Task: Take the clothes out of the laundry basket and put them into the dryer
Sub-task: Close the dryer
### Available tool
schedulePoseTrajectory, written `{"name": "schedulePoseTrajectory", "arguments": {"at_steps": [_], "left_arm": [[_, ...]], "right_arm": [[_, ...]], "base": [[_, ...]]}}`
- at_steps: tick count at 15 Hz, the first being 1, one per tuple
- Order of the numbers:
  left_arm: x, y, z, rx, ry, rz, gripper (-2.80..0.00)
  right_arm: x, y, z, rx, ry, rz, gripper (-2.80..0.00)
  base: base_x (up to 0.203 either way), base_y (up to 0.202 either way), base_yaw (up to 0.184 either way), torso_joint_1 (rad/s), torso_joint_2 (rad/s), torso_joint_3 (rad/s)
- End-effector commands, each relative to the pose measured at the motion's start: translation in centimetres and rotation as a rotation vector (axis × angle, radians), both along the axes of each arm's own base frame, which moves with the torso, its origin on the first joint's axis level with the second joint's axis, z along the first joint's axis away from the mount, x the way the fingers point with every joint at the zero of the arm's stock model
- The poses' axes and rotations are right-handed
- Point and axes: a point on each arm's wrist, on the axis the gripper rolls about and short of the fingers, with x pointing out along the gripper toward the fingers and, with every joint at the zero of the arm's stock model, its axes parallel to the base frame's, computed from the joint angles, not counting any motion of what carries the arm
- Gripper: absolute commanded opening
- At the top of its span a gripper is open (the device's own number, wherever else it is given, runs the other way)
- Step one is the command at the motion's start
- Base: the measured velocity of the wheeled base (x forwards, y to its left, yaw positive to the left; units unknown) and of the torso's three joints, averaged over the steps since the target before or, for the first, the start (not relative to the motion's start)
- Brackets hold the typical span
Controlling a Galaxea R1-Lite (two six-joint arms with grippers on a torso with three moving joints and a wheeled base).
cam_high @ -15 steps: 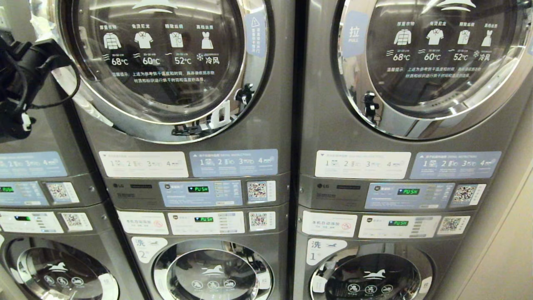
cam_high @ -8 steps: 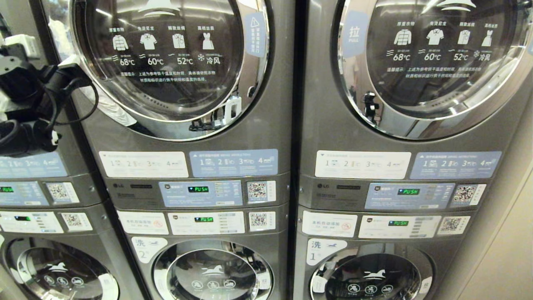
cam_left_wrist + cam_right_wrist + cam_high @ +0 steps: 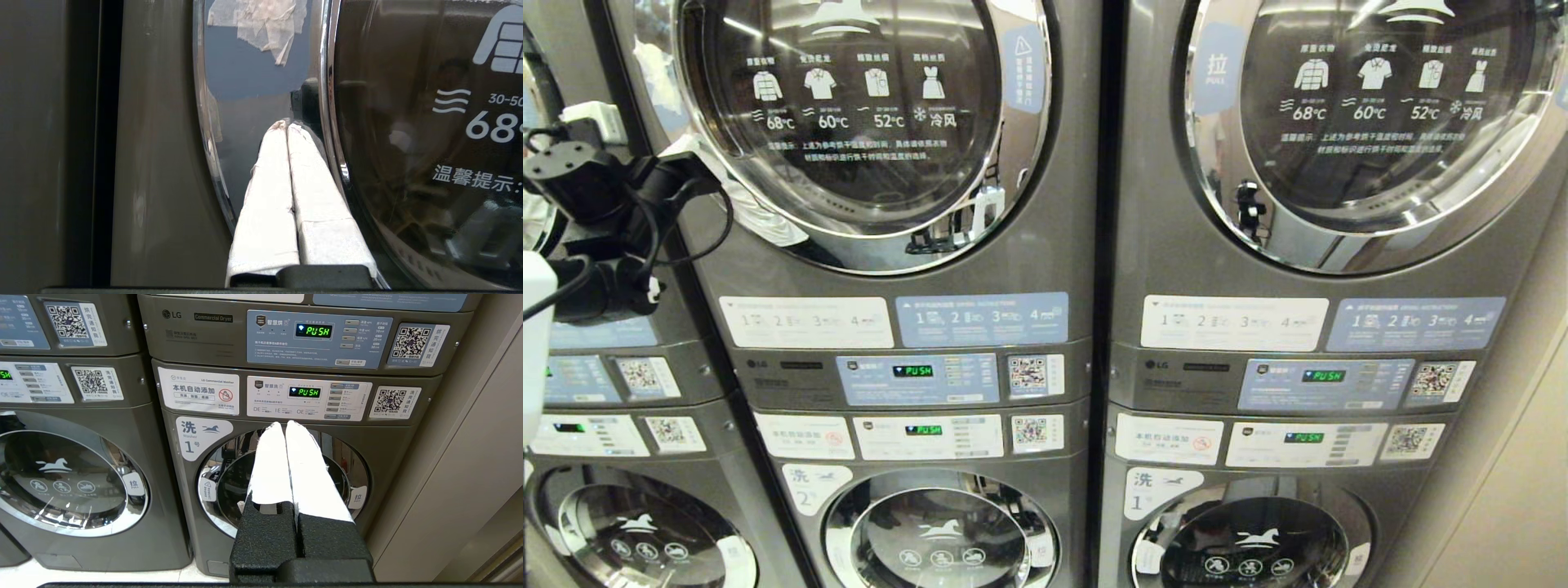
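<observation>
Meanwhile, from the head camera, I have the left gripper (image 3: 698, 163) raised at about nine o'clock on the upper left dryer door (image 3: 849, 122), its tips just at the chrome rim. That door and its neighbour, the upper right dryer door (image 3: 1380, 114), both look closed. No laundry basket and no clothes appear in this view, so I cannot say where they are.

From the left wrist camera, the taped fingers (image 3: 269, 228) are pressed together with nothing between them, tips lying against the door's chrome ring (image 3: 327, 122), beside a patch of torn tape (image 3: 261, 24) on the blue label.

From the right wrist camera, the right gripper (image 3: 286, 428) hangs parked low, white fingers pressed together and empty, pointing toward washer number one (image 3: 282, 477) beneath the control panel (image 3: 318, 335).

My reading: I am at the door-closing step. Next I judge the tips must keep pushing the rim inward until the door is fully shut; slick chrome could let them slip off.
</observation>
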Motion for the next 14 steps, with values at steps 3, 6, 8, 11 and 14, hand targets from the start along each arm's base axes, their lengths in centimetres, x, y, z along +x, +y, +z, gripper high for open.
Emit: {"name": "schedulePoseTrajectory", "arguments": {"at_steps": [3, 6, 8, 11, 14], "left_arm": [[0.7, -0.3, -1.2, 0.004, 0.024, -0.034, -2.8], [1.1, -1.1, -1.6, 0.013, 0.035, -0.07, -2.8], [1.4, -2.2, -1.9, 0.012, 0.04, -0.096, -2.8], [1.9, -2.6, -2.7, 0.017, 0.057, -0.115, -2.8], [2.1, -2.6, -3.3, 0.016, 0.067, -0.106, -2.8]], "right_arm": [[0.0, 0.0, 0.0, 0.0, 0.001, 0.0, -2.8], [0.0, 0.0, 0.0, 0.0, -0.001, -0.002, -2.8], [0.0, 0.0, 0.0, 0.0, 0.001, 0.0, -2.8], [0.0, 0.0, 0.0, 0.0, -0.001, 0.0, -2.8], [0.0, 0.0, 0.0, 0.0, 0.0, 0.0, -2.8]], "base": [[0.0, 0.0, 0.0, 0.0, 0.0, 0.0], [0.0, 0.0, 0.0, 0.0, 0.0, 0.0], [0.0, 0.0, 0.0, 0.0, 0.0, 0.0], [0.0, 0.0, 0.0, 0.0, 0.0, 0.0], [0.0, 0.0, 0.0, 0.0, 0.0, 0.0]]}}
